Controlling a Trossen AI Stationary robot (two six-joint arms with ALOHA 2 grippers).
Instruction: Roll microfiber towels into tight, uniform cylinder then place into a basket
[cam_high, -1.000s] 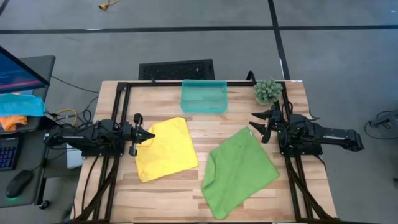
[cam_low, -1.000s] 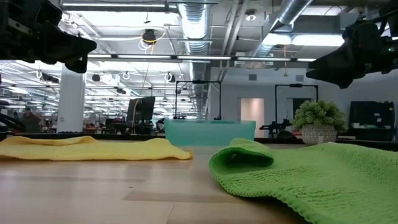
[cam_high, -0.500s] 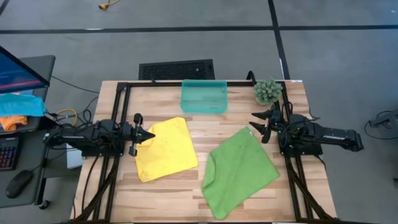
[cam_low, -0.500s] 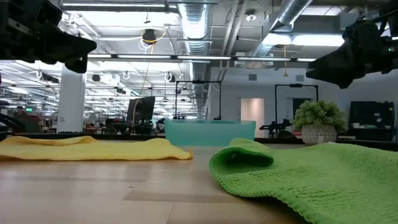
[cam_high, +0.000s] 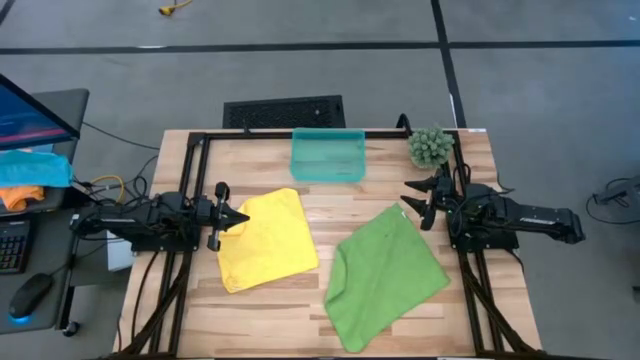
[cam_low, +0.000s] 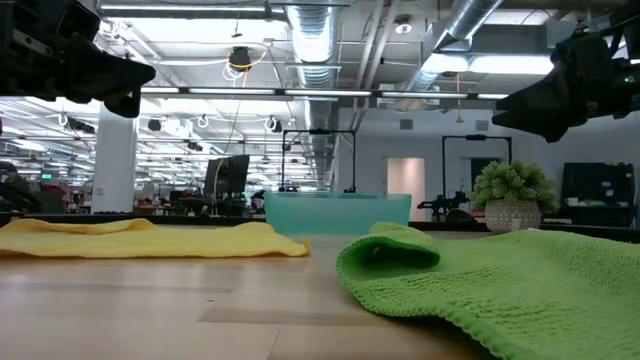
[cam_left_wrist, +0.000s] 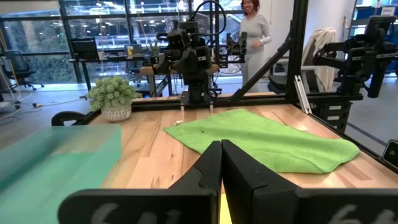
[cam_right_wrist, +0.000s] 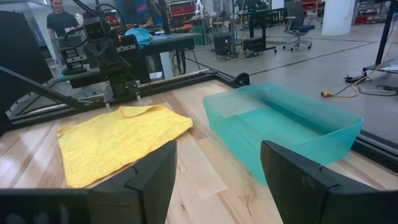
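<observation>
A bright yellow towel (cam_high: 266, 239) lies flat on the wooden table's left half; it also shows in the right wrist view (cam_right_wrist: 118, 140). A larger lime green towel (cam_high: 383, 272) lies spread on the right half, one corner folded over (cam_low: 392, 250). The teal basket (cam_high: 327, 155) stands at the table's far edge. My left gripper (cam_high: 243, 217) hovers shut at the yellow towel's left edge, pointing level. My right gripper (cam_high: 407, 193) hovers open above the green towel's far corner.
A small potted plant (cam_high: 431, 146) stands at the far right corner beside my right arm. A black vented panel (cam_high: 284, 111) lies on the floor beyond the table. A person (cam_left_wrist: 252, 37) stands in the room behind the right arm. Bare wood shows between the towels.
</observation>
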